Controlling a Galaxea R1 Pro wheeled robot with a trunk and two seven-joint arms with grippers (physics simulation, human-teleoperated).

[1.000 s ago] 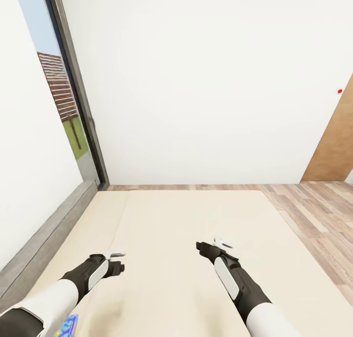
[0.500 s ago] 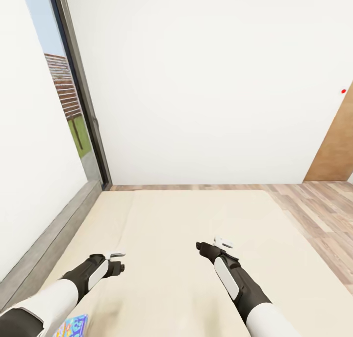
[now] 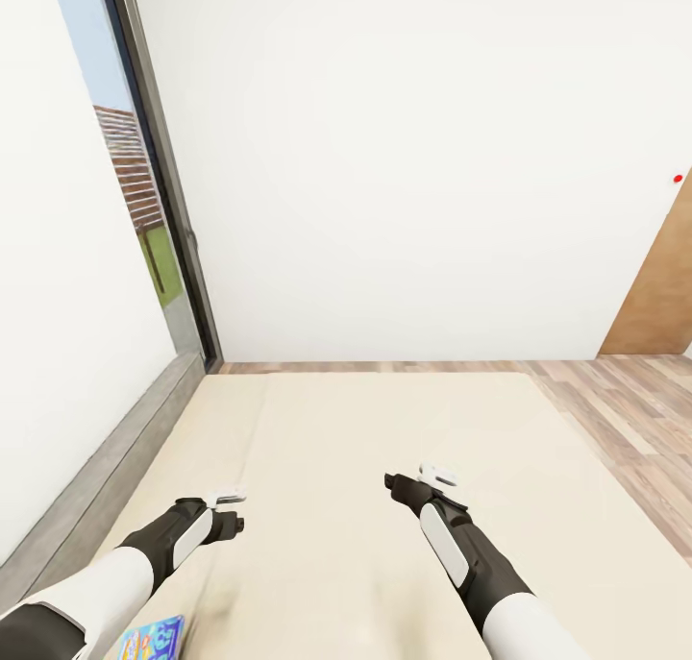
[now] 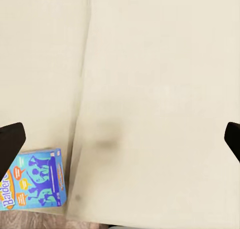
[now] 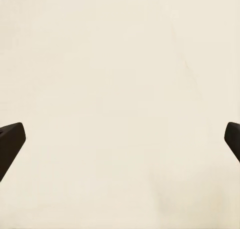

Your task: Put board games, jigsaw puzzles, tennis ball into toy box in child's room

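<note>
Now, with my view swung left since a second ago, a blue board game (image 3: 152, 638) has slid further into frame on the bed (image 3: 384, 449) beside my left gripper (image 3: 231, 508), whose jaws, like the right gripper's (image 3: 421, 477), hang released and empty, making it my likely first pickup.

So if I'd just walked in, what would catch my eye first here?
Probably the big cream bed spreading below both arms, with the left tool and right tool hovering open above it. Next, the bright blue board game lying at the bed's near edge by the left arm, and the tall window on the left showing sky and grass.
</note>
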